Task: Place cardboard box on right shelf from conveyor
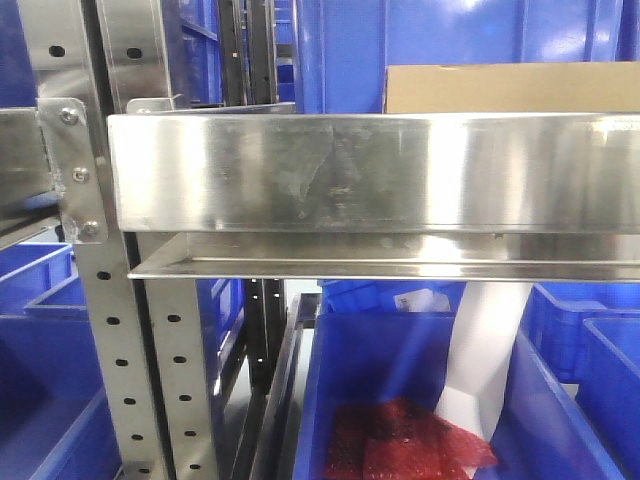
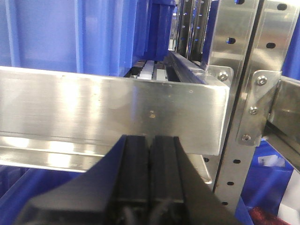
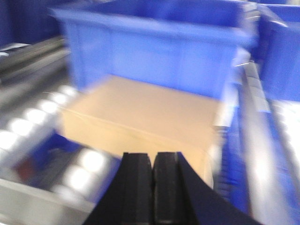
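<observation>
Left gripper: fingers pressed together, nothing between them, facing the steel lip of a shelf. Right shelf: cardboard box sits on it at 2 o'clock, behind the lip, before a blue bin. Right gripper: fingers pressed together, empty, apart from box; view blurred.

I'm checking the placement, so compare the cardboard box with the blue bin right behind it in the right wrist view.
The cardboard box is tan; the blue bin is blue. The box is a low closed slab lying flat on the shelf rollers; the bin is an open-topped tub that rises above it. The box lies nearer the right end effector, the bin behind it. Both are rectangular; blur hides whether they touch.
</observation>
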Controlling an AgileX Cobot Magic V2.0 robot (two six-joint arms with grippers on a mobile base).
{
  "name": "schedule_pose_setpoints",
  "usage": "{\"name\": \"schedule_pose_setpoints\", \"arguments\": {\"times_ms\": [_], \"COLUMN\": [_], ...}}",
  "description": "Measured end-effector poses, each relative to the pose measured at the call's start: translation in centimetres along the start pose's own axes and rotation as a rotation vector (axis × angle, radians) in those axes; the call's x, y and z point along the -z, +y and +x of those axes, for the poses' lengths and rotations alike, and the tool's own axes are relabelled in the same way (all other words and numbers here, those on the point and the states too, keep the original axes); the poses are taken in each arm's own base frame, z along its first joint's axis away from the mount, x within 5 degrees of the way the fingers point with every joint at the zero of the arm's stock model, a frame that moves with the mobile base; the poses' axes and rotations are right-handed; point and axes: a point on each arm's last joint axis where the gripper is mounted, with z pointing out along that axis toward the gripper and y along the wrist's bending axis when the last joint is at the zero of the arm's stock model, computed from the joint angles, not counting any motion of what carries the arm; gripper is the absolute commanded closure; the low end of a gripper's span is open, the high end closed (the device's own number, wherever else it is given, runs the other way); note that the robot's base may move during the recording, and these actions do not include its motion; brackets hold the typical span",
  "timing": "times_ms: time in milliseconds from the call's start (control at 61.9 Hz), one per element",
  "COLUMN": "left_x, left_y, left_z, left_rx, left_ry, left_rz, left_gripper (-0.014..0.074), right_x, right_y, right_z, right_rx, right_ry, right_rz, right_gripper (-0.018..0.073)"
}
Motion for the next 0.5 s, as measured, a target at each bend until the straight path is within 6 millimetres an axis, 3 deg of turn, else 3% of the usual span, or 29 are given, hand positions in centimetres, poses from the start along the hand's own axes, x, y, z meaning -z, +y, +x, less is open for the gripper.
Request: {"name": "schedule_pose_setpoints", "arguments": {"times_ms": [242,372,501], "left_x": [0.0,0.0,0.0], "left_y": [0.0,0.0,0.0], "left_z": [0.0,0.0,0.0], "left_rx": [0.000,0.000,0.000], "left_ry": [0.000,0.000,0.000], "left_rz": [0.000,0.000,0.000], "left_gripper": [0.0715,0.0715,0.0715], "right_x": [2.3,2.5,2.5], "right_y": [-1.2,-1.4,-1.6], "right_z": [8.1,11.6,14.0], "right_rx": [-0.018,-0.023,-0.023], "right_ry": [-0.111,-0.156,-0.190], "right_rz": [0.157,0.209,0.241], "right_gripper": [0.0524,0.0524,0.0524]}}
